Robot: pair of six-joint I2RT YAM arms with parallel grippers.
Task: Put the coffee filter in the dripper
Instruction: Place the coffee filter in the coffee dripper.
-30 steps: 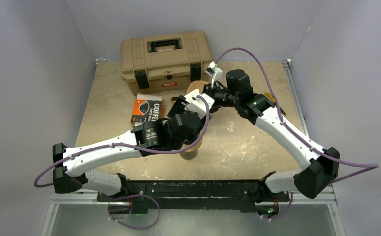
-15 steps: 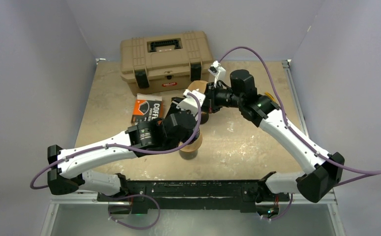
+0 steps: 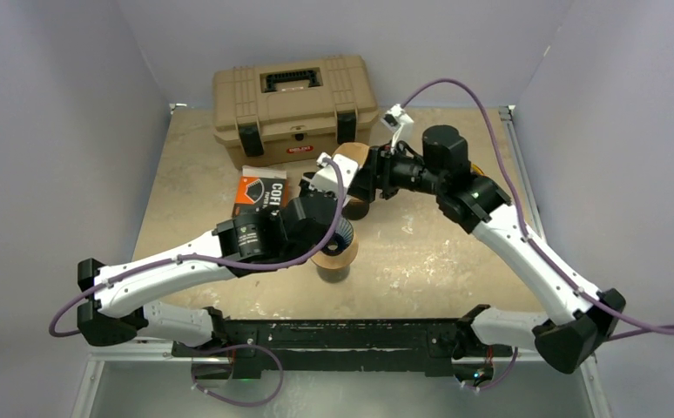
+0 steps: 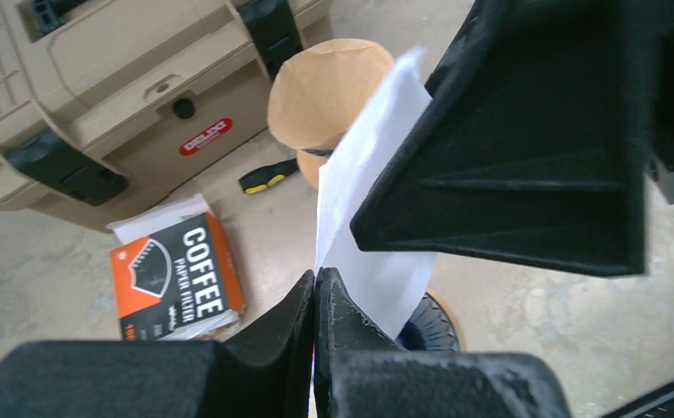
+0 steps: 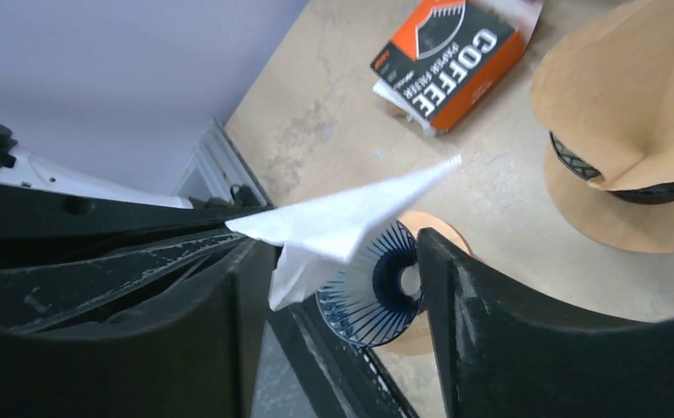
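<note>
Pinching the coffee filter point(image 4: 368, 200) is the left claw point(image 4: 314, 280); right claw point(image 5: 344, 261) half-parted.

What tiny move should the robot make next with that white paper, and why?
Probably lower the left gripper toward the blue dripper. It pinches the white filter by one edge, the right gripper stands open around the paper, and the dripper below has no filter in it yet.
</note>
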